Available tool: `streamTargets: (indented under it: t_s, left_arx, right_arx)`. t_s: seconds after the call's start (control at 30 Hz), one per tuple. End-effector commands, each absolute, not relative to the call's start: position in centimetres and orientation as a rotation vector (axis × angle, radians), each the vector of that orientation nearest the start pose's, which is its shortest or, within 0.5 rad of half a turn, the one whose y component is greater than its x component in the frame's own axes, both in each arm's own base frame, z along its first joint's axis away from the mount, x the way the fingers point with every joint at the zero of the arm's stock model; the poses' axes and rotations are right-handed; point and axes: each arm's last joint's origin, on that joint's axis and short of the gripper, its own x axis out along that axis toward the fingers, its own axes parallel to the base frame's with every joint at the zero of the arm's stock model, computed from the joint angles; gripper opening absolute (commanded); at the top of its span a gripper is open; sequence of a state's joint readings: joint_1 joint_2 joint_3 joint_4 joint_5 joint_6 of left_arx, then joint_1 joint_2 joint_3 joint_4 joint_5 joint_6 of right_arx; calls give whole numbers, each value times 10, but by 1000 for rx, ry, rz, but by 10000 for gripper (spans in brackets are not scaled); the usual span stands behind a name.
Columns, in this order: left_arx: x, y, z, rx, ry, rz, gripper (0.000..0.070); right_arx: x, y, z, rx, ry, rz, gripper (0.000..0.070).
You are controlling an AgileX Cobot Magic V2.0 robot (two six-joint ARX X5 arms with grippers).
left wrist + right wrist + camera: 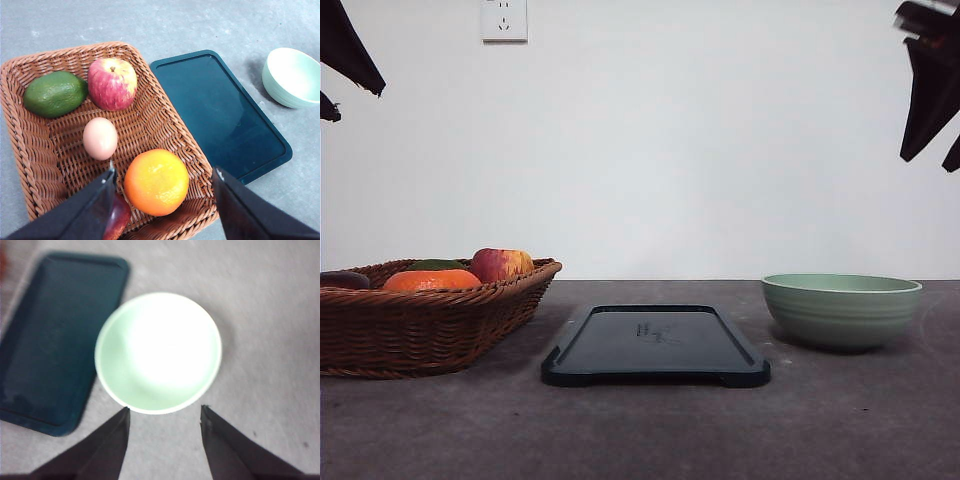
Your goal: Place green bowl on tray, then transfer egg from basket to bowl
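Right wrist view gives you the right gripper [164,412] with its fingers spread wide and nothing between them, hanging above the green bowl [158,352]. That bowl sits upright on the grey table [270,315], its rim just beside the long edge of the tray [50,340] but not on it. From the front you see the bowl [840,310] to the right of the tray [655,343], both flat on the table, with the right arm high in the upper right corner.

Your left gripper [162,172] is likewise spread apart and empty, hovering over the basket [165,120]. Below its fingers lies an orange [156,181], and the egg [100,138] rests on the wicker floor near the middle, just beside the orange and apart from it. Further along you have a red apple [112,83] and a green avocado [55,93] touching side by side. A dark red fruit is partly hidden under the left finger. The tray [220,115] lies just beside the basket, the bowl [292,75] beyond it.
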State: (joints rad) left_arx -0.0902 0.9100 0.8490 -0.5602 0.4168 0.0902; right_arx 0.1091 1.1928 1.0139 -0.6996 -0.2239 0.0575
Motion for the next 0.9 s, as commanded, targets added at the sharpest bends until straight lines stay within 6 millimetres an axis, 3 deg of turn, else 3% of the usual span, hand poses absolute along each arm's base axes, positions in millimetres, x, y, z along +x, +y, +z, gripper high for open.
streamTargets:
  t_s: [0.0,0.27,0.5,0.87]
  left_arx:
    - [183,-29,308,-4,573,-527,390]
    - [183,-29,308,-16,577,-523,390]
    - [183,-29,308,-17,577,-522,390]
    - [183,-29,308,-17,577,-522,390]
  right_arx:
    - [245,32,295,111,918,257,279]
    - [293,32,293,98,1014,217,279]
    - [326,31,270,92,1089,209,279]
    - [350,33,226,84,1207,205,277]
